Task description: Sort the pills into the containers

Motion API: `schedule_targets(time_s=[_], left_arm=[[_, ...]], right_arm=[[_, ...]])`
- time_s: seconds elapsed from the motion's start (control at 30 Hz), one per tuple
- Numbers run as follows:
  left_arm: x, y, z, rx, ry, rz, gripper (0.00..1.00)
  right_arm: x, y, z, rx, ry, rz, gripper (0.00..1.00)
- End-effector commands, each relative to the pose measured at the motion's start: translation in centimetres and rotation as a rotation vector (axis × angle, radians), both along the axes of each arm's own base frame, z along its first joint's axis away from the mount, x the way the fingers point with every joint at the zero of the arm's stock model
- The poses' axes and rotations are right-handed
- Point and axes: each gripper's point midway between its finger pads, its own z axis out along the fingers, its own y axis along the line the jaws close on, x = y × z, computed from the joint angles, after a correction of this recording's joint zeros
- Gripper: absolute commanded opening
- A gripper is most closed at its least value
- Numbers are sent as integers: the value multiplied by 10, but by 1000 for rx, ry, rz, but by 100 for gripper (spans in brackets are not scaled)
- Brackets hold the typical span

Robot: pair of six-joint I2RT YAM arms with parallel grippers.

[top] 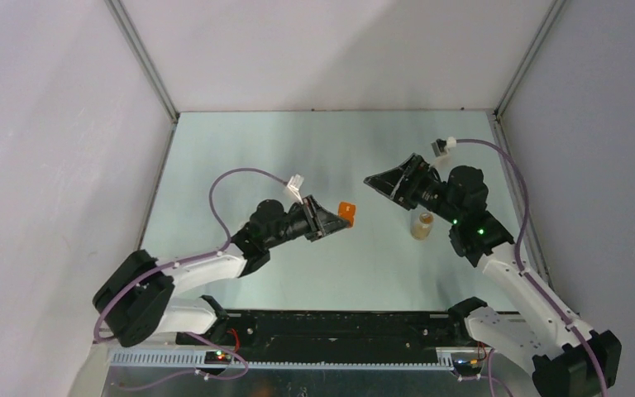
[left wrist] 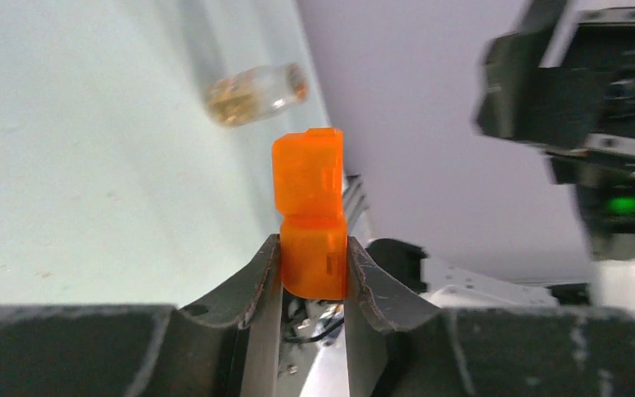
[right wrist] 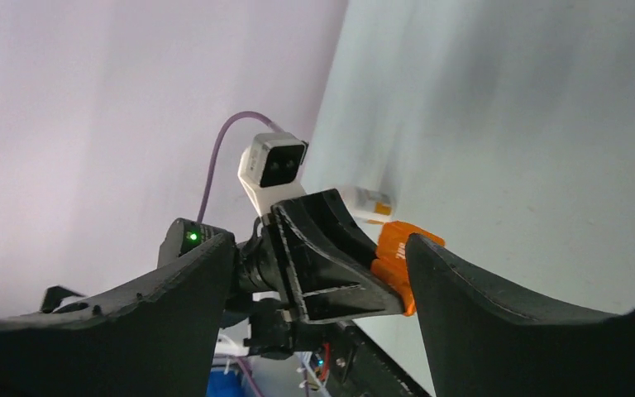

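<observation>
My left gripper (top: 337,220) is shut on a small orange hinged container (top: 346,212) and holds it above the middle of the table. In the left wrist view the fingers (left wrist: 266,273) clamp the lower half of the orange container (left wrist: 310,215), and its upper half sticks out past the tips. My right gripper (top: 378,183) hangs open a little to the right, pointing at the orange container (right wrist: 395,255), with nothing between its wide jaws. A small clear vial (top: 422,225) with amber contents stands on the table under the right arm. No loose pills show.
The pale green table (top: 314,149) is closed in by white walls on three sides. The vial (left wrist: 255,93) shows blurred beyond the orange container. A black rail (top: 339,327) runs along the near edge between the arm bases. The right arm's body (left wrist: 603,124) looms close.
</observation>
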Motion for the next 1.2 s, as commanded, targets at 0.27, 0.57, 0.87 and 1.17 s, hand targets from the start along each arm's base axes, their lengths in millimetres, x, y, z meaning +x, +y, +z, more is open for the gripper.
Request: schedule_targets(time_s=[0.27,0.57,0.87,1.17], left_arm=[[-2,-26,-98,307,57,-259,0],[5,-22,-146,472,119,-316,9],[2,-13,-176,525,152,-335,46],[24,22,-177,746,81,-224,95]], right_arm=[[1,-20,-22,-102,40,-73,78],[0,-26,-21,-106,40,-90,78],[-1,-27,-21,-100,51,-90,76],[0,-38,-35,-122,120,-142,75]])
